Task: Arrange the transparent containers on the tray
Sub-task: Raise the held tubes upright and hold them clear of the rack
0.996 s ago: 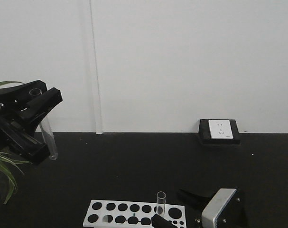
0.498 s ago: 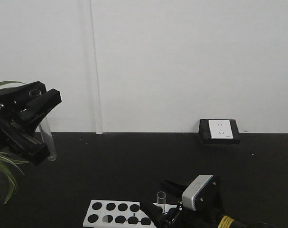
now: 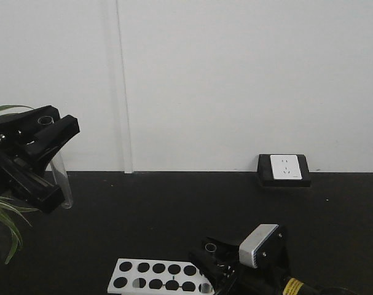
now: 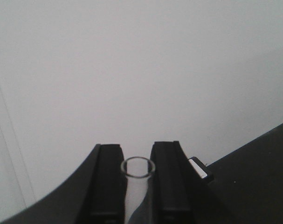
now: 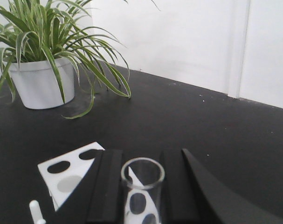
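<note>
Aloft, test tube point(image 4: 137, 198) pinched upright in left claw point(image 4: 137, 158), second tube point(image 5: 142, 187) pinched in right claw point(image 5: 142, 156), above rack point(image 5: 69, 177)

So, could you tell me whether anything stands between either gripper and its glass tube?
Nothing visible does: the left gripper holds one tube between its jaws, the right gripper the other tube. The tray is in view.

Left gripper point(image 4: 137, 156), raised high, pinches a glass tube point(image 4: 137, 196); right gripper point(image 5: 141, 163), held low, pinches a second tube point(image 5: 142, 186).
</note>
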